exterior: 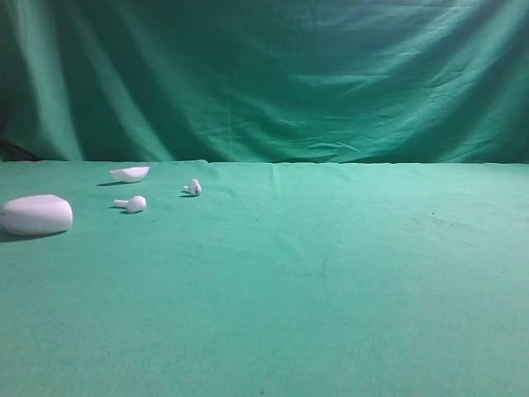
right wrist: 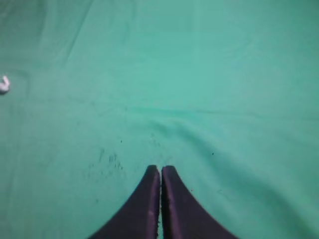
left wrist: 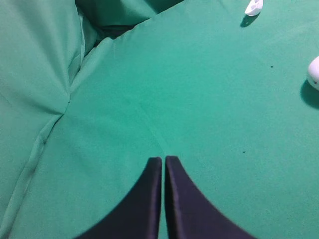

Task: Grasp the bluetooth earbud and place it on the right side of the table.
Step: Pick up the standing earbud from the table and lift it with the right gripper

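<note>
Two tiny white earbuds lie on the green table [exterior: 331,273] at the far left. One bluetooth earbud [exterior: 132,203] lies on its side with its stem pointing left. The other earbud [exterior: 193,188] sits a little further back and to the right. I cannot tell which of them the task means. No arm shows in the high view. My left gripper [left wrist: 163,158] is shut over bare cloth with nothing between its dark fingers. My right gripper [right wrist: 160,168] is also shut and empty over bare cloth, with a small white piece [right wrist: 4,83] at the left edge of its view.
A large white pebble-shaped case [exterior: 35,214] rests at the left edge. A white shell-shaped piece [exterior: 131,173] lies behind the earbuds. The left wrist view shows a small white piece [left wrist: 253,7] and a rounded white body [left wrist: 314,72]. A green curtain [exterior: 264,74] hangs behind.
</note>
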Robot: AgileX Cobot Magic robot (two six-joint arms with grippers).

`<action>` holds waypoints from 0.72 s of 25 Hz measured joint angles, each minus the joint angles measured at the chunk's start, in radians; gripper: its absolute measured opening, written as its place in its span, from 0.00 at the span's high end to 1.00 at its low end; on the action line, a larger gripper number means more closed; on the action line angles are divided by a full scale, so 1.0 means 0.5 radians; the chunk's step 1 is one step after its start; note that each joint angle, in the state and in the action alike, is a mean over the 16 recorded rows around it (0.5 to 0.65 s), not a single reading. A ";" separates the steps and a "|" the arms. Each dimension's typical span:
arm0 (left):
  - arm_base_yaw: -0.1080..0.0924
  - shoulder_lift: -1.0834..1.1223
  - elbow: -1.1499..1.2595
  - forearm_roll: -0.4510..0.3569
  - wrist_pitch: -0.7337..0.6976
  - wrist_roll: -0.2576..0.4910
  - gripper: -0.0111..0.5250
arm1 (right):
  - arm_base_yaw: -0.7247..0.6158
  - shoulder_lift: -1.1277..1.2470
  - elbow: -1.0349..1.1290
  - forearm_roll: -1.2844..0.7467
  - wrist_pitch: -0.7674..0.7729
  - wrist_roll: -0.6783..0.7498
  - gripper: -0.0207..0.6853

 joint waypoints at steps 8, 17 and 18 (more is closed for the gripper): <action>0.000 0.000 0.000 0.000 0.000 0.000 0.98 | 0.350 0.688 -0.638 -0.141 0.400 -0.092 0.97; 0.000 0.000 0.000 0.000 0.000 0.000 0.98 | 0.849 1.498 -1.399 -0.484 0.674 0.202 0.97; 0.000 0.000 0.000 0.000 0.000 0.000 0.98 | 0.888 1.582 -1.481 -0.511 0.695 0.230 0.97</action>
